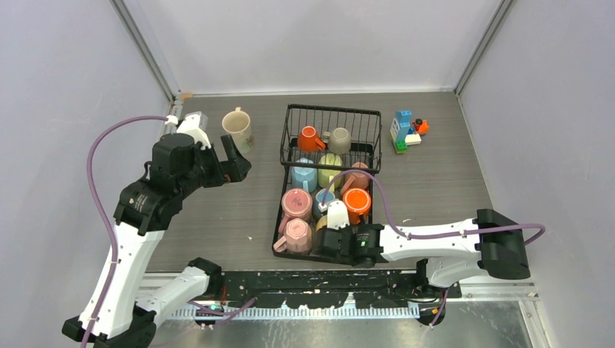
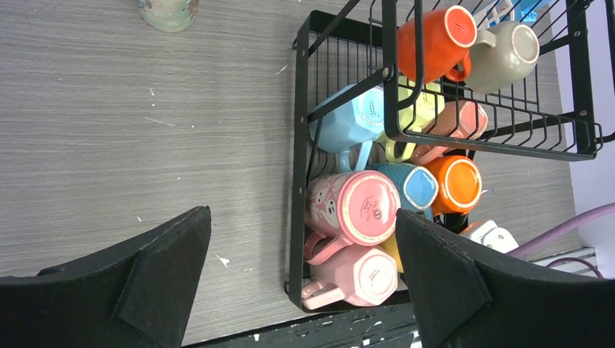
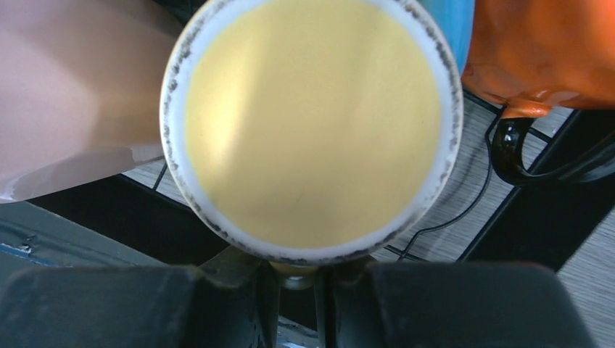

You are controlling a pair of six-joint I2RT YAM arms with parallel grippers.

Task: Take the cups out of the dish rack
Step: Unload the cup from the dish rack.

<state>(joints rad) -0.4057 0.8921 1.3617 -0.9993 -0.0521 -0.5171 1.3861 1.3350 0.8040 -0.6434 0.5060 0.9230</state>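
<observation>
While stretched in from the lower right of the overhead frame, pinches a yellow cup (image 3: 312, 123) at the near end of the dish rack (image 1: 333, 109) with the right gripper (image 3: 297, 279), its two dark fingers pressed close on a yellow nub just under the cup's speckled white rim. Fills most of the right wrist frame with that cup's round yellow face, with a pink cup (image 3: 65, 94) crowding it at upper left and an orange cup (image 3: 544, 51) at upper right, black rack wire beneath

Shows the left gripper (image 1: 235, 156) hanging above the grey table (image 1: 450, 188) left of centre, fingers (image 2: 145, 283) spread wide with nothing between them, well apart from the rack. Shows one cream cup (image 1: 237, 125) out on the table, just above that gripper in the overhead frame and clear of the rack

Holds a second orange cup (image 1: 310, 138) and a grey-beige cup (image 1: 339, 139) side by side in the tall basket section at the rack's upper end. Packs a light blue cup (image 1: 304, 175), a pale green cup (image 1: 328, 168), a salmon cup (image 1: 355, 179) and a second pink cup (image 1: 297, 203) close together on the flat tray below. Sets a toy-block figure (image 1: 406, 130) on the table just right of the basket
</observation>
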